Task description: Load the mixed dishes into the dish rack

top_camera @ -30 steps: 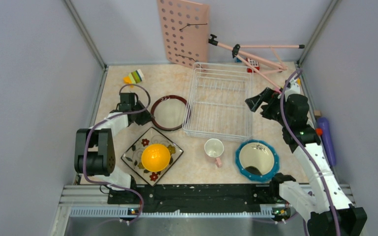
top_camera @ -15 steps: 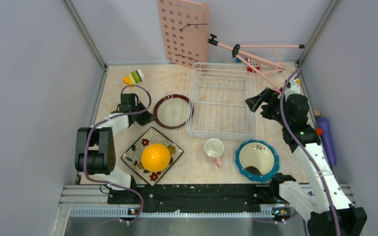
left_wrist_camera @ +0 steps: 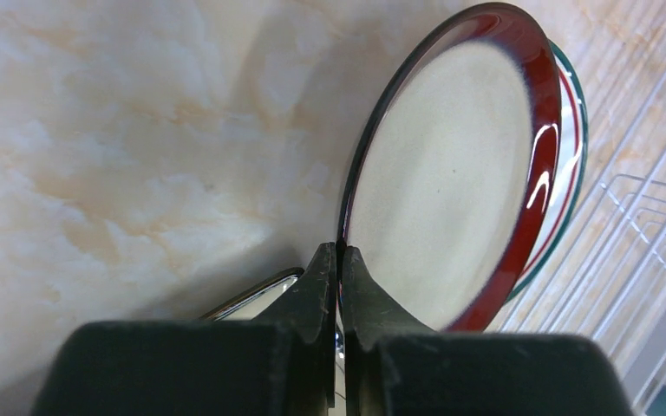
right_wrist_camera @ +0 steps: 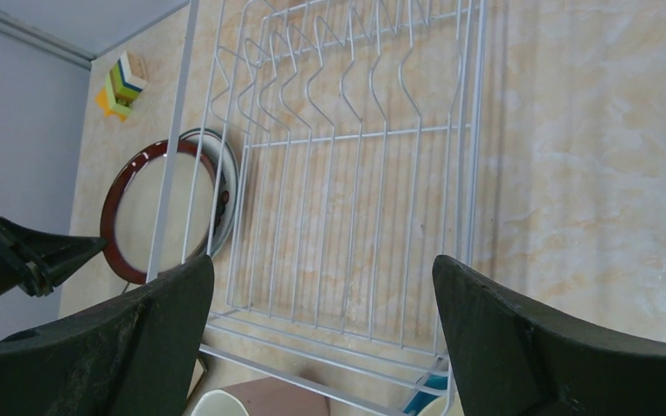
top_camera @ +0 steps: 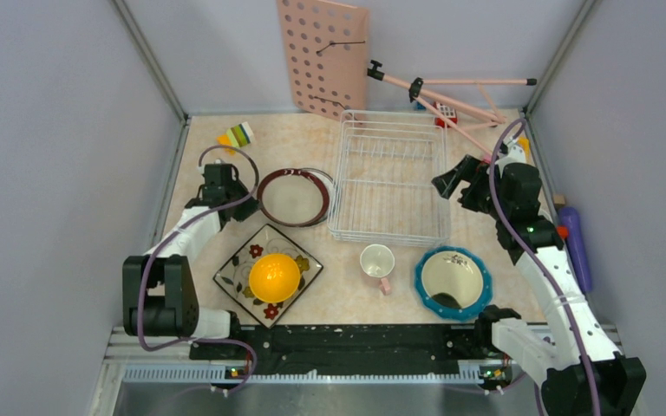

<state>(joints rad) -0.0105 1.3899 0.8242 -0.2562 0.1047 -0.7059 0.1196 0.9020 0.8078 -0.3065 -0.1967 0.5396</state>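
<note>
My left gripper is shut on the near rim of the brown-rimmed round plate, which is tilted up off the table just left of the dish rack. A white edge with red and green stripes shows behind the plate. The yellow-orange bowl sits on the square floral plate. In front of the rack stand the pink cup and the teal dish, which has a small dark object inside. My right gripper hangs open over the rack's right side.
A pink pegboard leans on the back wall, with a pink tripod lying beside it. Toy blocks sit at the back left. A purple bottle lies along the right edge.
The left gripper shut on the round plate's rim and tipped it up, the arm drawing back to the left. The rack shifted slightly right. The right arm stayed put.
</note>
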